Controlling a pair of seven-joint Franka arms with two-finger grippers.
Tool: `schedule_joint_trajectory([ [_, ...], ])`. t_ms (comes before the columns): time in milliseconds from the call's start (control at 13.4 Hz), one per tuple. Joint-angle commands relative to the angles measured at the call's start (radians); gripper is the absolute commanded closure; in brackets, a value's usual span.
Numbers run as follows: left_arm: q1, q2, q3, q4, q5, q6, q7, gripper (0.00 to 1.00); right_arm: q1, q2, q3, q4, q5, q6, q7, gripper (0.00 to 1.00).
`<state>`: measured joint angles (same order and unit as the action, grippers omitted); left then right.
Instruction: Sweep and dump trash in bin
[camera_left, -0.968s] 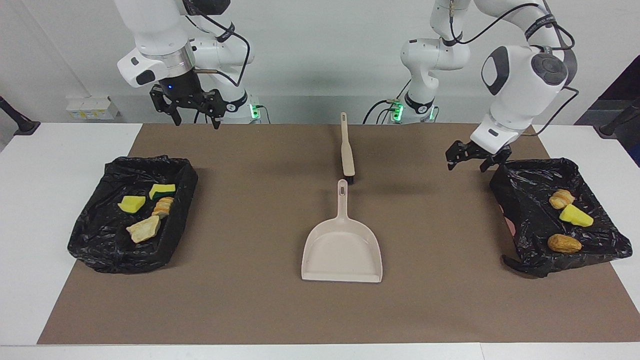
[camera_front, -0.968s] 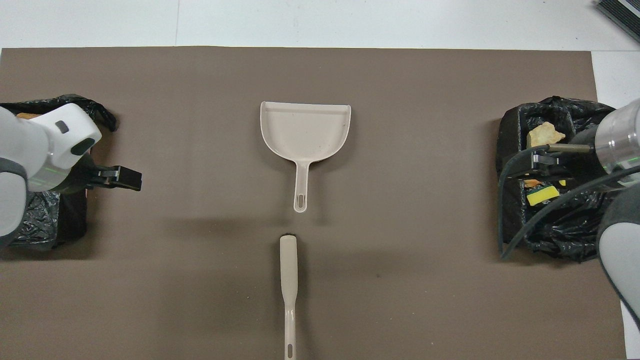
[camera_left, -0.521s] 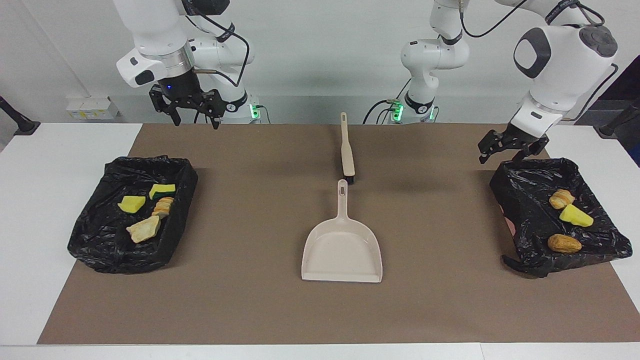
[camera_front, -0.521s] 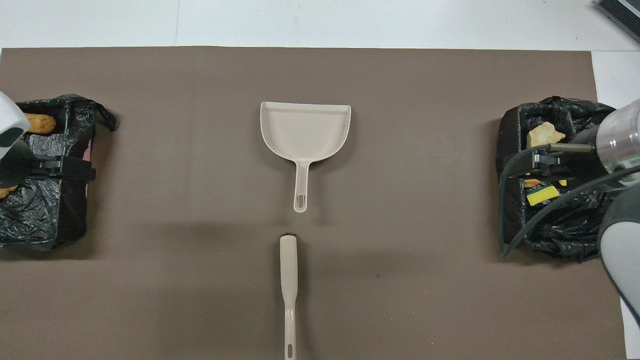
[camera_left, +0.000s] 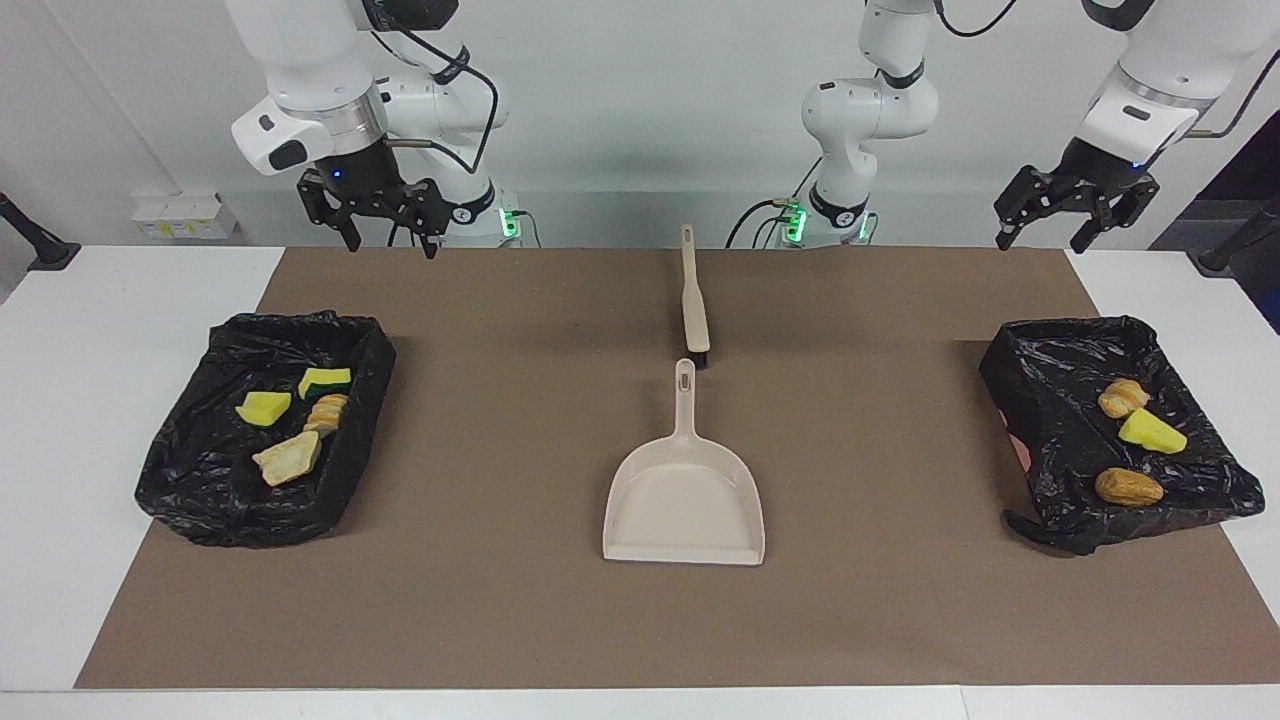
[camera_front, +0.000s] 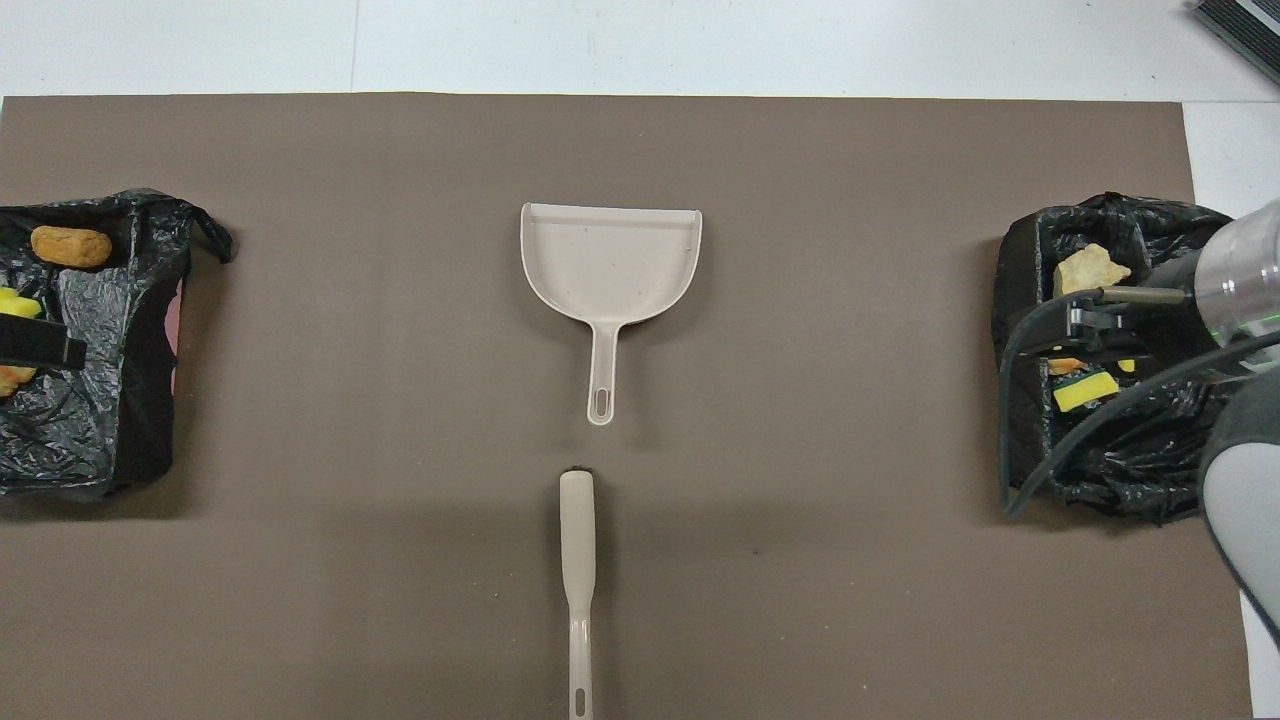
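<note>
The trash lies in two black-lined bins. The bin at the right arm's end (camera_left: 200, 480) holds a yellow sponge (camera_left: 263, 407), a green-backed sponge (camera_left: 324, 381), a bread roll (camera_left: 326, 412) and a beige chunk (camera_left: 289, 458). The bin at the left arm's end (camera_left: 1030, 400) holds a roll (camera_left: 1123, 397), a yellow sponge (camera_left: 1152, 431) and a brown roll (camera_left: 1128, 487). My right gripper (camera_left: 393, 245) is open and empty, raised high near its bin. My left gripper (camera_left: 1041, 243) is open and empty, raised high near its bin.
The beige dustpan (camera_left: 684, 500) lies mid-mat, its handle toward the robots. The beige hand brush (camera_left: 694, 310) lies in line with it, nearer to the robots. In the overhead view my right arm covers part of its bin (camera_front: 1020, 300).
My left gripper has risen from beside its bin and swung toward the left arm's end. The right gripper has barely moved. Nothing on the table moved.
</note>
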<state>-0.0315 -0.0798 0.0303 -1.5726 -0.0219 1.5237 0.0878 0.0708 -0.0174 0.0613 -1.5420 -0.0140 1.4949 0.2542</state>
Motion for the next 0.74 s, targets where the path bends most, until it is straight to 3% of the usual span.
schedule_joint_trajectory([
  [0,0.002,-0.008,-0.015,0.013,0.016,-0.002,-0.008,0.00,-0.009,-0.001,-0.001,-0.003,0.017,0.010,-0.018,0.00],
  [670,-0.004,-0.035,-0.017,-0.040,0.007,0.035,-0.095,0.00,-0.009,-0.001,-0.001,-0.003,0.017,0.015,-0.018,0.00],
])
